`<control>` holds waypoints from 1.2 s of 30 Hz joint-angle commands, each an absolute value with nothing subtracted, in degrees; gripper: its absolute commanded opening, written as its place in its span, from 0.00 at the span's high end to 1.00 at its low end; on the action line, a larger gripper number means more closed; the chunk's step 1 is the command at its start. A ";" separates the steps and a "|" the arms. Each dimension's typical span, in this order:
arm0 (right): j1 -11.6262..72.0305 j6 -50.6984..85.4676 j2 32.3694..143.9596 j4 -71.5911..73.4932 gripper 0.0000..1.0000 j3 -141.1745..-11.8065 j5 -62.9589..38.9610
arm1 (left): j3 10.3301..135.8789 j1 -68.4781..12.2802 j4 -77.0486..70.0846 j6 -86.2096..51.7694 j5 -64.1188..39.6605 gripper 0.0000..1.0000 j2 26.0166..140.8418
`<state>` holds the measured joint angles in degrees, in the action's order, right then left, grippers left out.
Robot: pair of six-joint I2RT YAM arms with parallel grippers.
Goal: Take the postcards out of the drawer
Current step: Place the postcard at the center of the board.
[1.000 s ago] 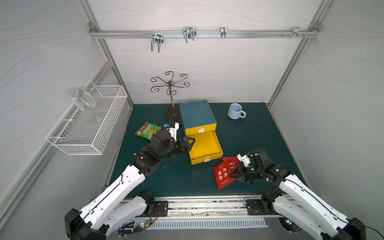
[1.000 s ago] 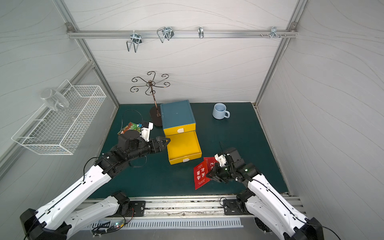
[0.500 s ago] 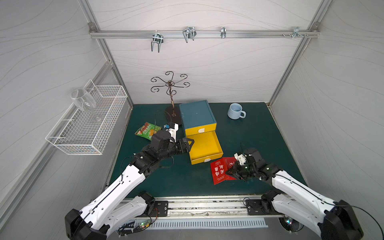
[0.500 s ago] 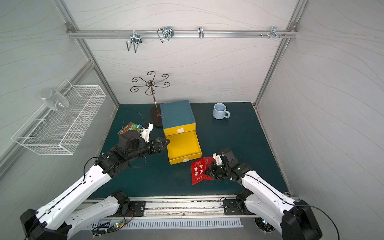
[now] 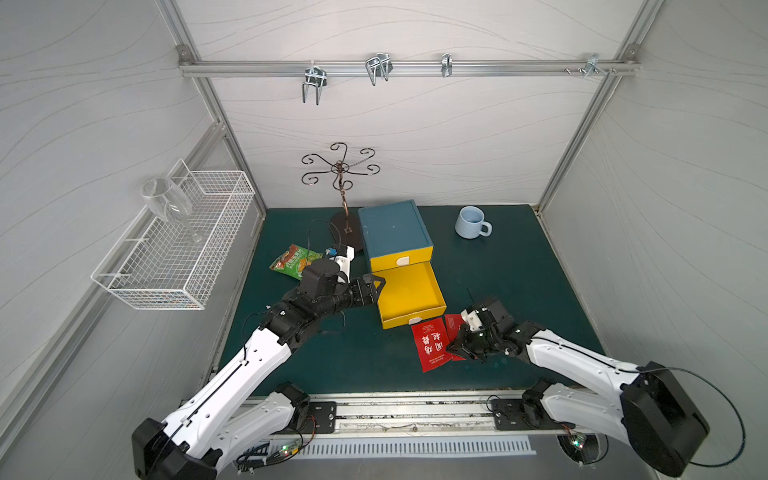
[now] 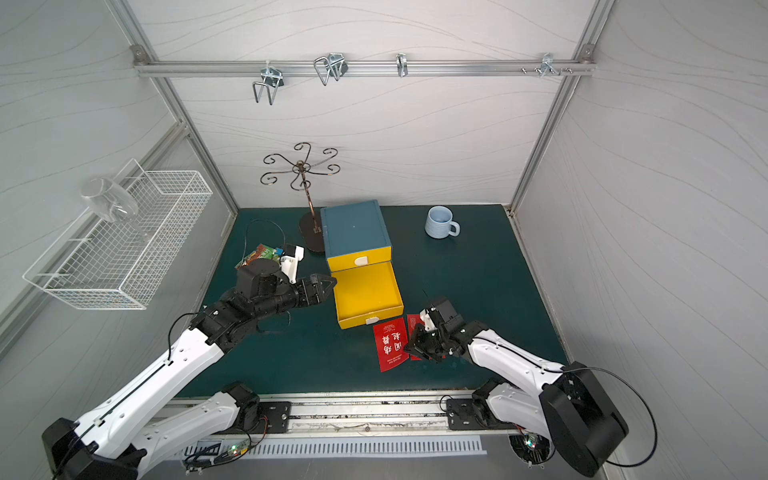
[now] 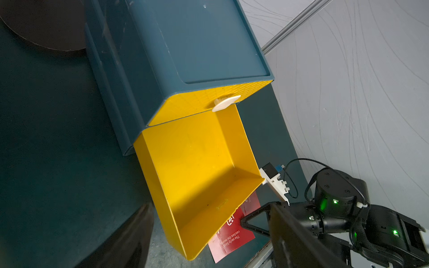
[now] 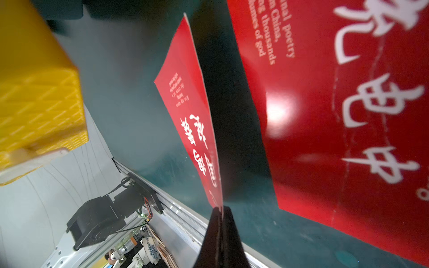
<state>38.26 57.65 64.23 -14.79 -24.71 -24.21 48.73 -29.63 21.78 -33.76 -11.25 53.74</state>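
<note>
Right wrist view: right gripper (image 8: 219,210) is pinched tight on one edge of the held postcard (image 8: 190,111), red, just outside the empty yellow drawer (image 5: 409,291). The second postcard (image 5: 453,325), also red, lies on the worktop (image 5: 519,270) near its front edge, partly under that gripper. Left gripper (image 5: 374,286) stands open and empty beside the drawer's side wall. No orange card is visible. Recommendation: lower the held postcard flat beside the other, then release.
</note>
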 commanded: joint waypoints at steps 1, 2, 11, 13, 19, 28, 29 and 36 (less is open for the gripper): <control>39.02 58.92 65.60 -14.32 0.99 -26.10 -22.30 | 50.52 -28.91 21.25 -32.08 -12.39 0.17 54.14; 39.18 59.12 65.88 -14.24 0.99 -26.10 -22.14 | 50.53 -28.76 21.32 -32.04 -12.54 0.17 54.14; 39.94 61.72 66.52 -15.70 0.93 -26.54 -18.84 | 50.29 -27.42 21.91 -31.49 -13.60 0.16 54.22; 40.12 62.62 66.52 -14.82 0.93 -26.29 -18.47 | 50.54 -27.23 21.96 -31.30 -13.88 0.16 54.31; 42.29 64.62 68.06 -12.99 0.91 -26.63 -16.77 | 51.15 -26.50 22.62 -30.96 -15.16 0.16 54.67; 42.80 64.98 69.83 -12.70 0.86 -27.39 -14.12 | 51.60 -25.68 23.63 -30.10 -15.51 0.16 54.71; 42.80 64.74 70.00 -12.90 0.86 -27.66 -13.99 | 51.51 -25.61 23.42 -30.14 -15.64 0.16 54.80; 42.72 64.16 71.89 -12.91 0.83 -28.73 -14.27 | 51.37 -25.40 23.04 -30.32 -16.08 0.16 55.24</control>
